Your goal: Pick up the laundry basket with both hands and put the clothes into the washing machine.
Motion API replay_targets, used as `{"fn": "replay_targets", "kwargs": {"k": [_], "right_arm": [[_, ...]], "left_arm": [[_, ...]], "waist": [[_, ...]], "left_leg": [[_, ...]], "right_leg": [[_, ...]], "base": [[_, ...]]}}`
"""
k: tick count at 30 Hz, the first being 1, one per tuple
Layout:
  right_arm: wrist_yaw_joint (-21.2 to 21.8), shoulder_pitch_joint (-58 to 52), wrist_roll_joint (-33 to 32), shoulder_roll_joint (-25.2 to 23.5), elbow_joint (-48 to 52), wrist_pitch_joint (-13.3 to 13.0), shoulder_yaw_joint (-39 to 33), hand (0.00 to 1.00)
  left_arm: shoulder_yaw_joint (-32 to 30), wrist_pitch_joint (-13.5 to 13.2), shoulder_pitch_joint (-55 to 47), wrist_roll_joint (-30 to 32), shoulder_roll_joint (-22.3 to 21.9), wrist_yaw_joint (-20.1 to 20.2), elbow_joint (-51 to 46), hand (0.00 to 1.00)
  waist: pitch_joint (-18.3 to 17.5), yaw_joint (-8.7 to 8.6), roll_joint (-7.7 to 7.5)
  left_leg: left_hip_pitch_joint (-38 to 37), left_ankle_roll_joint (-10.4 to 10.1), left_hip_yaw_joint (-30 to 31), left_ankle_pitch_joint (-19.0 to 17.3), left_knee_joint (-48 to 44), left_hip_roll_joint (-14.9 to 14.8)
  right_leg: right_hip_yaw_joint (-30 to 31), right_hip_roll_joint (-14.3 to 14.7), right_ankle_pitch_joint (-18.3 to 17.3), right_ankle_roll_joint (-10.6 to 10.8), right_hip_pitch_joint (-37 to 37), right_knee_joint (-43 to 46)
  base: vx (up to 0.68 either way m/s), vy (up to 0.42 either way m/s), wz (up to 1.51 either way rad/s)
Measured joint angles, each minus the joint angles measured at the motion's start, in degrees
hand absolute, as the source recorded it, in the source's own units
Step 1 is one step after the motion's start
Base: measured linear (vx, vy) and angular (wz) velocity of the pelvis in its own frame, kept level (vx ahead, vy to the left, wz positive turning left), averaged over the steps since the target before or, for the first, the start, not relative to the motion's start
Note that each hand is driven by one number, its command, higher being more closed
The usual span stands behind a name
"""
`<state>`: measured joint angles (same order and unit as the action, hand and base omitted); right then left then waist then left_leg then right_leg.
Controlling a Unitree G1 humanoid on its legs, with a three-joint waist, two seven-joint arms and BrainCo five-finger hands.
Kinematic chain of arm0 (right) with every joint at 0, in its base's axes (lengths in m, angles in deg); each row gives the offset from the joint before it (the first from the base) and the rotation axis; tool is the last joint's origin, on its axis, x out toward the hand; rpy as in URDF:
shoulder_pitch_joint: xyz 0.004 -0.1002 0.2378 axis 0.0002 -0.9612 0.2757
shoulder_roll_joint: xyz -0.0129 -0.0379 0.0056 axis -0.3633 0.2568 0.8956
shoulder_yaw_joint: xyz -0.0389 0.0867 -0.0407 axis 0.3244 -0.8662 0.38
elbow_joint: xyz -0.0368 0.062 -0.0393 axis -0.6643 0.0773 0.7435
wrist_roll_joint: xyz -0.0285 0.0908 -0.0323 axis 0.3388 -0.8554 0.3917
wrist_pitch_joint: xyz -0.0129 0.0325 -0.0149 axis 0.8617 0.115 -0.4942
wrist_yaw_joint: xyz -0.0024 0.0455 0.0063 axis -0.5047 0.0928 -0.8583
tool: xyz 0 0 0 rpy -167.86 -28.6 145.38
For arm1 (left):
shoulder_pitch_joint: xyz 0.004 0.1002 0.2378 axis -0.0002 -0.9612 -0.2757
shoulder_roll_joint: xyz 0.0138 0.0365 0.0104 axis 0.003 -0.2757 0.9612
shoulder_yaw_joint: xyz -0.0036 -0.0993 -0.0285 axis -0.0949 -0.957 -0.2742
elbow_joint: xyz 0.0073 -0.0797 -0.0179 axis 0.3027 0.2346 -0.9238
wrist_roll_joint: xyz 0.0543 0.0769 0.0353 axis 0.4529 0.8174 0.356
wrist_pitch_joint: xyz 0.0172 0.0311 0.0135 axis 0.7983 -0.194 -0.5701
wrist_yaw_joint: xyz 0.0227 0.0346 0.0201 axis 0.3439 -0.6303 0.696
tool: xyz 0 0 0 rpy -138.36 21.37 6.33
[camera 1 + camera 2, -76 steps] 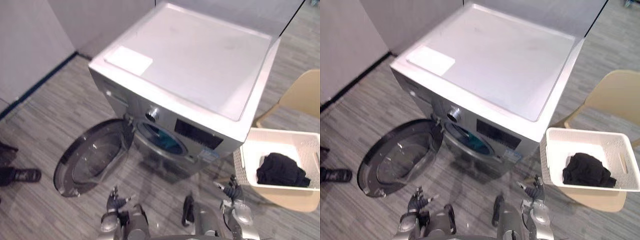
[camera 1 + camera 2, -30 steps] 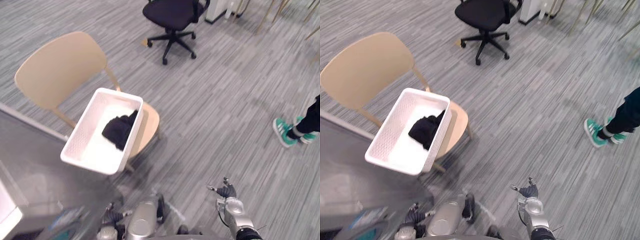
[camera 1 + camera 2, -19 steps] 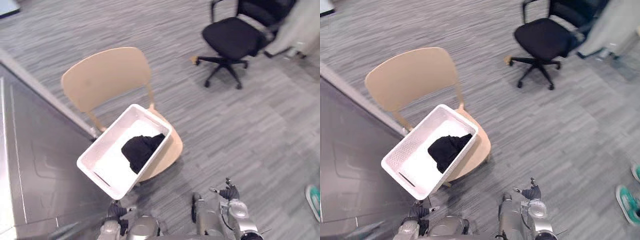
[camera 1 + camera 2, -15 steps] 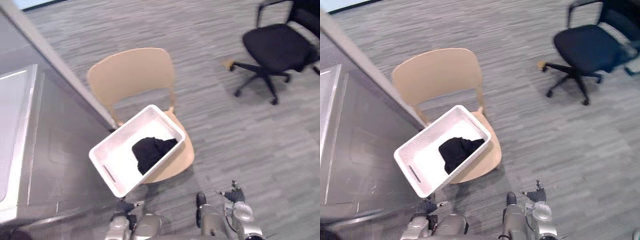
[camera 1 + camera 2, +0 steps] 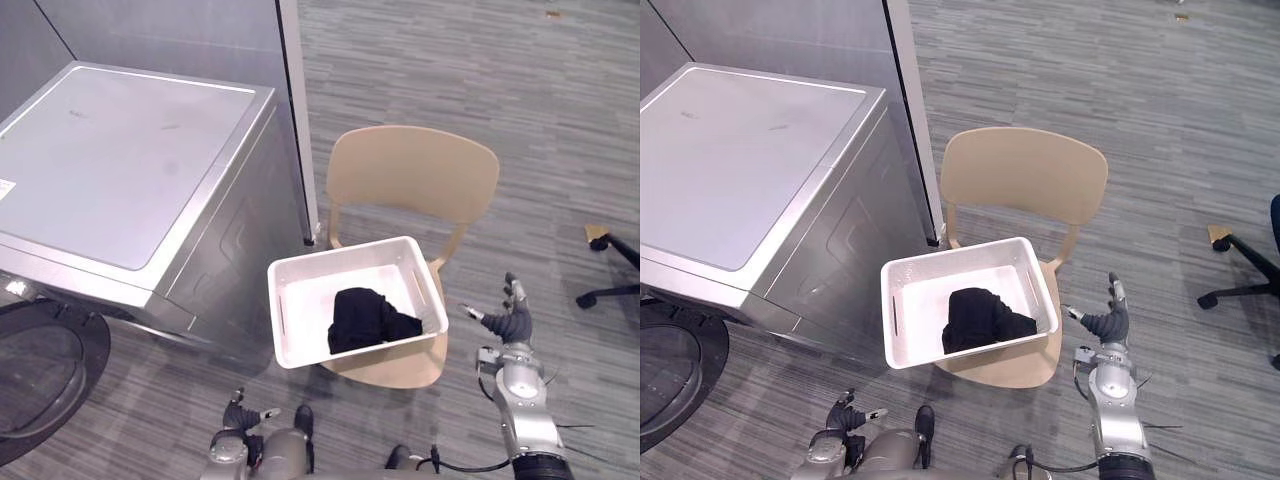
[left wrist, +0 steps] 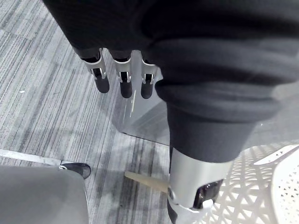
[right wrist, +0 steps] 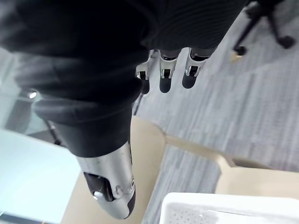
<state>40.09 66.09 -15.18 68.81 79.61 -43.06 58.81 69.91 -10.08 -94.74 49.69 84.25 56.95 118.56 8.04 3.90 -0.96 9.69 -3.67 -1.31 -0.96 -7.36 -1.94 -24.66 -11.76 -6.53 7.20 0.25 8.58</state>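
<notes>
Head views: basket [image 5: 279,318] with dark clothes [image 5: 368,320] on chair [image 5: 412,176] seat, beside washing machine [image 5: 120,170]. Left wrist view: basket's lattice wall close up. Right hand [image 5: 511,323] just beside basket, left hand [image 5: 238,413] short of it, both straight-fingered, touching nothing.

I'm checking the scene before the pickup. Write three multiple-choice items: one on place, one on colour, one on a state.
1. The basket sits on: A a table; B the chair; C a shelf.
2. The clothes are: A white; B black; C red.
3. The right hand is: A open, clear of the basket; B shut on the basket; C in the basket.
Answers: B, its base rests on the tan seat; B, a dark heap against white walls; A, straight fingers beside the basket, apart from it.
</notes>
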Motion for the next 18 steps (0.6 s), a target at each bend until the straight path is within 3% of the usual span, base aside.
{"fn": "replay_targets", "kwargs": {"k": [3, 6, 9, 15, 18], "right_arm": [[3.4, 3.1, 1.9, 7.9, -1.0, -1.1, 8.0, 0.0], [6.0, 8.6, 3.6, 10.5, -4.5, -1.9, 15.4, 0.0], [7.4, 15.4, 5.4, 12.1, -11.8, -2.6, 23.6, 0.0], [8.0, 34.6, 10.6, 11.9, -31.0, -2.3, 34.9, 0.0], [6.5, 41.8, 13.5, 10.7, -39.5, -0.7, 34.9, 0.0]], "left_arm": [[0.4, -0.8, -0.4, 1.0, 1.0, 1.1, 0.0, 0.0], [0.5, -1.4, -0.4, 1.3, 2.1, 2.1, 0.0, 0.0], [0.9, -1.9, -0.1, 1.4, 3.1, 2.2, -0.2, 0.0], [2.7, -1.8, 2.1, 1.1, 4.2, 1.9, -0.2, 0.0], [3.4, -1.9, 3.7, 0.2, 4.3, 0.9, -0.2, 0.0]], "waist": [[-0.1, 0.08, -0.45], [0.0, 0.59, -0.82], [0.7, 3.09, -1.18], [8.9, 8.12, -0.66], [12.1, 8.4, -0.26]], "left_leg": [[-0.5, 0.1, 1.6, 2.6, 3.4, 0.3], [0.9, 0.5, 3.3, 4.2, 4.6, 0.5], [5.0, 0.6, 6.2, 5.6, 4.6, 0.7], [10.4, 1.0, 11.0, 9.3, 5.5, 1.8], [12.2, 0.6, 12.2, 10.1, 5.5, 2.4]], "right_leg": [[-1.4, 0.4, 0.2, 0.0, 0.1, -0.3], [-3.1, 0.9, 0.1, 0.0, 0.6, -1.0], [-5.6, 1.3, 0.2, -0.2, 3.2, -0.5], [-8.2, -0.9, -2.5, -1.2, 9.1, 7.1], [-8.1, -1.8, -3.9, -1.7, 11.5, 10.1]], "base": [[-0.09, -0.017, 0.23], [-0.1, 0.004, 0.34], [-0.11, 0.011, 0.49], [-0.08, 0.029, 0.44], [-0.07, 0.008, 0.25]]}}
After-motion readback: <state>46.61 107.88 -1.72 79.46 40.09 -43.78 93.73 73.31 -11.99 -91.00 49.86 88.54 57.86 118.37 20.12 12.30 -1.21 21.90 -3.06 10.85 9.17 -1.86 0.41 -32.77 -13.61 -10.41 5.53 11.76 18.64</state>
